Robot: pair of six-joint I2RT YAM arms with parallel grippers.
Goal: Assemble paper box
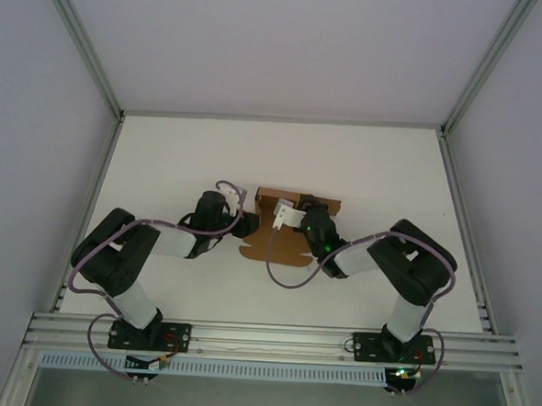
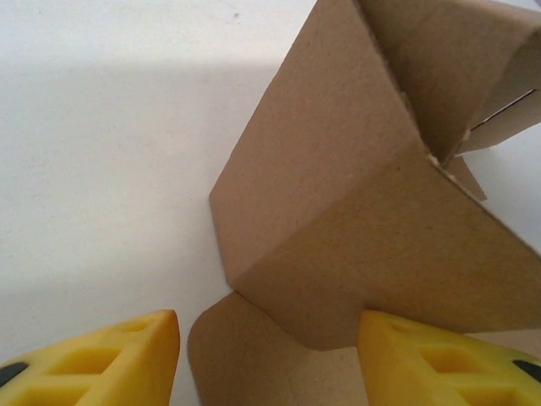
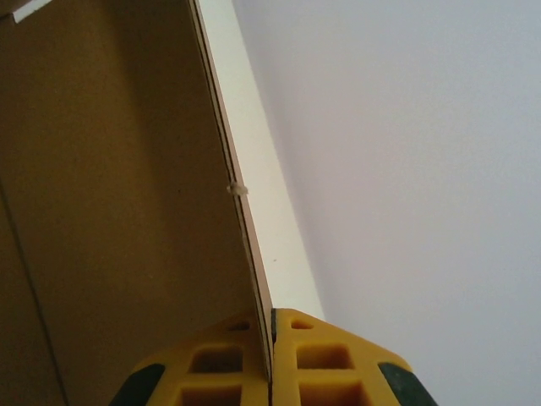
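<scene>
Right end effector (image 3: 272, 323) pinches a raised panel edge of the paper box (image 1: 267, 241), mid surface (image 1: 163, 160); left end effector (image 2: 266, 326) spread around a folded flap. Risk: the unheld flap may spring open, or the thin pinch may slip.

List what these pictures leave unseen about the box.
Right wrist: the right gripper pinches one panel of the paper box; the rest lies beyond the left edge.
Left wrist: the box runs off the top and right edges; the left gripper is cut off below.
Top external: the right gripper covers the box's middle, hiding its folds there.
</scene>
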